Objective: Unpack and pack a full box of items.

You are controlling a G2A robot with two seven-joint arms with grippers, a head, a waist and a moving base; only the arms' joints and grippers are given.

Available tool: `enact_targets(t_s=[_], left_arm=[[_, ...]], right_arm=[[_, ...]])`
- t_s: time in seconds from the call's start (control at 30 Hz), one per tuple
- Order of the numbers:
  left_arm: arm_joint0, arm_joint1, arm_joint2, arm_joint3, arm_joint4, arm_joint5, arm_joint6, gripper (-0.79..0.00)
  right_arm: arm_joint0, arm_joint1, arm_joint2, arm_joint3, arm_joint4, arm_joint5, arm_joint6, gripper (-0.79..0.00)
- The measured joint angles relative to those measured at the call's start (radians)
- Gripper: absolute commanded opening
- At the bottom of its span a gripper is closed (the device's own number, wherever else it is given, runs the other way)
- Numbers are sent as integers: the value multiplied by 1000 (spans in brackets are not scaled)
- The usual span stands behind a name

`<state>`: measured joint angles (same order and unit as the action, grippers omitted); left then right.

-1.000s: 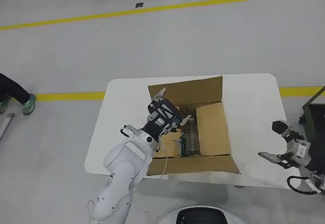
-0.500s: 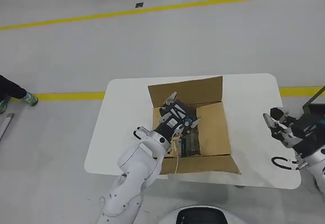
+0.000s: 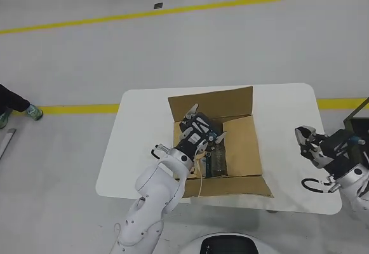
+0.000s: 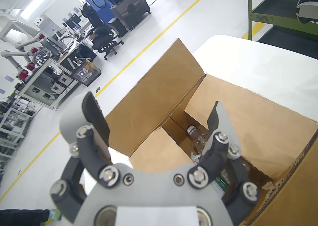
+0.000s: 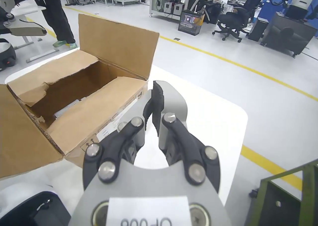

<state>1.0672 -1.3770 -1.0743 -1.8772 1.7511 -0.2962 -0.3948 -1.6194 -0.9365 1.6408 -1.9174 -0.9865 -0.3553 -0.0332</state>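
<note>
1. A pale workshop floor [image 3: 76, 63] with a yellow line [image 3: 108, 17] is spreading around the white table [image 3: 286, 108], where the open cardboard box [image 3: 241, 146] is sitting near the middle.
2. The left gripper [image 4: 152, 102] is hanging over the box's left half with its fingers spread wide and nothing between them. A clear bottle [image 4: 197, 137] is lying inside the box, just below one finger.
3. The right gripper [image 5: 152, 102] is waiting over the table's right part, well apart from the box, with its fingers drawn together on nothing.
4. As I am judging it, one finger is lining up over a folded inner flap [image 4: 159, 147] rather than the cavity. A straight descent may be jamming into cardboard and shoving the box.
5. The bottle is looking smooth and round, so a pinch off its centre could be sending it rolling against the wall.
6. The left wrist view is revealing the bottle's cap and neck tucked beside the flap, while the top view is covering that end with the gripper.
7. The right wrist view is exposing a torn flap edge [image 5: 42, 88] and a pale flat item [image 5: 72, 105] inside. The top view is giving instead the bottle's lie along the box.
</note>
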Motion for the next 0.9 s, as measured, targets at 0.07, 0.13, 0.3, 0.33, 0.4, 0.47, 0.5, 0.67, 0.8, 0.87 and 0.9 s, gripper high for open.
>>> enact_targets(t_s=[0.07, 0.13, 0.3, 0.33, 0.4, 0.47, 0.5, 0.67, 0.8, 0.87, 0.9], left_arm=[[0, 0, 0, 0, 0, 0, 0, 0], [0, 0, 0, 0, 0, 0, 0, 0], [0, 0, 0, 0, 0, 0, 0, 0], [0, 0, 0, 0, 0, 0, 0, 0], [0, 0, 0, 0, 0, 0, 0, 0], [0, 0, 0, 0, 0, 0, 0, 0], [0, 0, 0, 0, 0, 0, 0, 0], [0, 0, 0, 0, 0, 0, 0, 0], [0, 0, 0, 0, 0, 0, 0, 0], [0, 0, 0, 0, 0, 0, 0, 0], [0, 0, 0, 0, 0, 0, 0, 0]], right_arm=[[10, -2, 16, -3, 105, -12, 28, -785], [20, -1, 26, -10, 160, -17, 64, -785], [86, -7, -25, 23, 130, 38, 151, -785], [103, -10, -44, 33, 132, 50, 159, -785], [146, -16, -92, 57, 128, 65, 172, -785], [191, -21, -141, 87, 111, 64, 186, -785], [210, -24, -161, 100, 102, 60, 192, -785], [310, -37, -254, 196, 60, 26, 215, -785], [369, -43, -289, 267, 67, -47, 215, -785], [391, -42, -290, 297, 55, -85, 219, -785], [399, -41, -284, 301, 39, -98, 223, -785]])
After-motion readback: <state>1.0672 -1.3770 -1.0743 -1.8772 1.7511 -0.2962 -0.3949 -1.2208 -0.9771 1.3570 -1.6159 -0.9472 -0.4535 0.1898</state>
